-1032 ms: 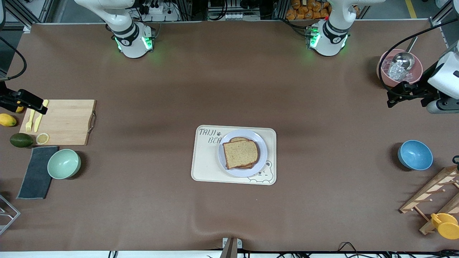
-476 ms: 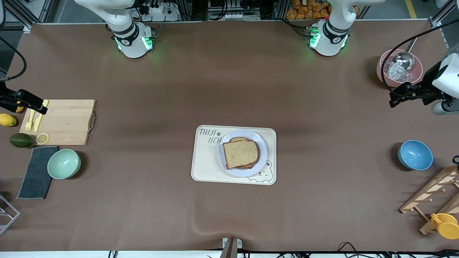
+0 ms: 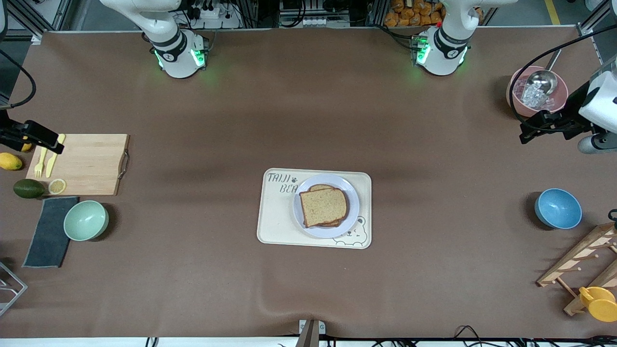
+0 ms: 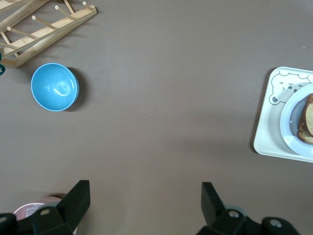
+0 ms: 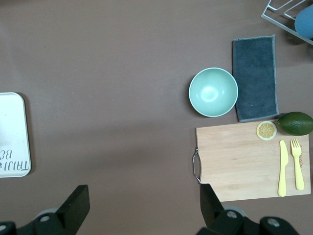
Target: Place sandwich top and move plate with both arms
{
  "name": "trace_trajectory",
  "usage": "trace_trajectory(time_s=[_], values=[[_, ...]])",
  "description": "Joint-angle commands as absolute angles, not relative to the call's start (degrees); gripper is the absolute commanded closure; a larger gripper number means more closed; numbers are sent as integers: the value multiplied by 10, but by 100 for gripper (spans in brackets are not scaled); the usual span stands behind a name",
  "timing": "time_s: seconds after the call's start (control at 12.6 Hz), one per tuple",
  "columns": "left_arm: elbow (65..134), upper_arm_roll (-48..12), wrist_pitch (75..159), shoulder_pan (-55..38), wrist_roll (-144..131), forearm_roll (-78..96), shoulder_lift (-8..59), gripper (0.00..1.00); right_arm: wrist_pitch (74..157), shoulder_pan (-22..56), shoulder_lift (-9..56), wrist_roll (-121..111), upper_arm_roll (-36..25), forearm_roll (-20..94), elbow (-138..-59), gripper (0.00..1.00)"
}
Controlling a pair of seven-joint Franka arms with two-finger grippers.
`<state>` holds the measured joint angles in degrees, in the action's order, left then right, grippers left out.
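Left arm (image 3: 595, 111) slightly shifted, one plate (image 3: 326, 206), two bread slices (image 3: 323, 206)

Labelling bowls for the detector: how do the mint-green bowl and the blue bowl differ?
Colour: the round mint-green bowl is pale green, the round blue bowl bright blue.
Place: the green one sits toward the right arm's end of the table, the blue one toward the left arm's end.
Neighbours: the green one lies beside a dark grey cloth, the blue one near a wooden rack.
Both stand upright and look empty.
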<state>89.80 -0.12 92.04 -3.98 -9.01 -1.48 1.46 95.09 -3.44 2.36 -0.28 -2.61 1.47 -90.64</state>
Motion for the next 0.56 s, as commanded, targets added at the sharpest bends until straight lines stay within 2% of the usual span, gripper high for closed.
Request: trace_trajectory(time_s=[0.0,0.48], values=[[878,-3,913,-39,-96,-7,17,0,951,-41,25,-2,-20,8,-904,0],[878,-2,910,-37,-89,-7,20,0,950,-42,25,-2,-20,8,-905,0]])
